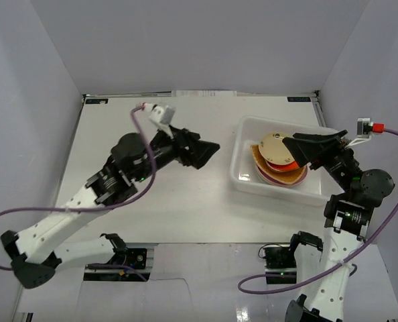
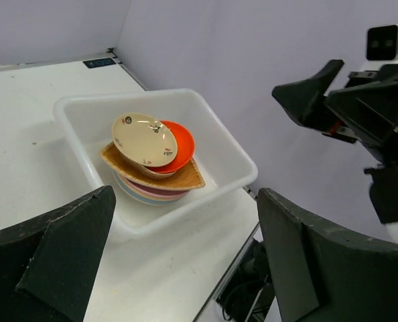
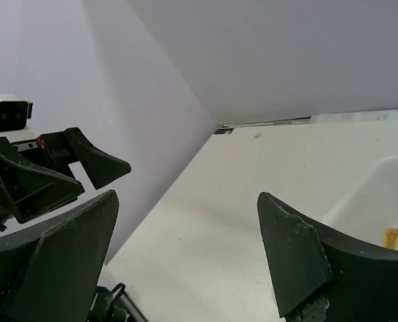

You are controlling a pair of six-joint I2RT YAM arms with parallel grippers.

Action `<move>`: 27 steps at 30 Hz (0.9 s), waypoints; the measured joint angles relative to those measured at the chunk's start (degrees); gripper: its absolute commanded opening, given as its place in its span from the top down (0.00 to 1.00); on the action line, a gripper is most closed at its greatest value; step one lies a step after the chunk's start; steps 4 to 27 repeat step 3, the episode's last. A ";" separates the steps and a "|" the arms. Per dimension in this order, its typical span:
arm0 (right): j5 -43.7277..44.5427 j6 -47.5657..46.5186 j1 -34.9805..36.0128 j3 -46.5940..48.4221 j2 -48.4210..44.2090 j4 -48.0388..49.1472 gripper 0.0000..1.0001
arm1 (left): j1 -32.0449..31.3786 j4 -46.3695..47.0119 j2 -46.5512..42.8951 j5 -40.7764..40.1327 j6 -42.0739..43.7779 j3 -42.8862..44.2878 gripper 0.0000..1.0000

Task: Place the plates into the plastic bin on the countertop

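Both stand spread wide and empty: my left pincer [image 1: 211, 149] hangs above the table [image 1: 185, 201], and my right pincer [image 1: 305, 149] hangs over the plastic bin [image 1: 247, 181]. All the plates [image 1: 279, 161] I can see lie inside it in one leaning stack. The cream dish [image 2: 144, 139] is tipped on the orange-red one [image 2: 180, 146], I judge because mismatched shapes nest poorly. Loading looks finished.

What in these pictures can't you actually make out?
- Lower plates in the bin: left wrist view, covered by the woven plate and the cream plate; their number is unclear.
- Right side of those plates: top view, under the right gripper.
- Most of the bin: right wrist view, cut off by the picture's edge.
- Cream plate's small marks: too small to read.
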 measured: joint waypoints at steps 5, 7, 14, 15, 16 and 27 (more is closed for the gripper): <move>-3.80 6.19 0.09 -3.74 -0.39 8.44 0.10 | 0.00 -1.44 -13.38 -1.86 0.50 -8.50 0.02; -3.80 6.19 0.09 -3.74 -0.39 8.44 0.10 | 0.00 -1.44 -13.38 -1.86 0.50 -8.50 0.02; -3.80 6.19 0.09 -3.74 -0.39 8.44 0.10 | 0.00 -1.44 -13.38 -1.86 0.50 -8.50 0.02; -3.80 6.19 0.09 -3.74 -0.39 8.44 0.10 | 0.00 -1.44 -13.38 -1.86 0.50 -8.50 0.02; -3.80 6.19 0.09 -3.74 -0.39 8.44 0.10 | 0.00 -1.44 -13.38 -1.86 0.50 -8.50 0.02; -3.80 6.19 0.09 -3.74 -0.39 8.44 0.10 | 0.00 -1.44 -13.38 -1.86 0.50 -8.50 0.02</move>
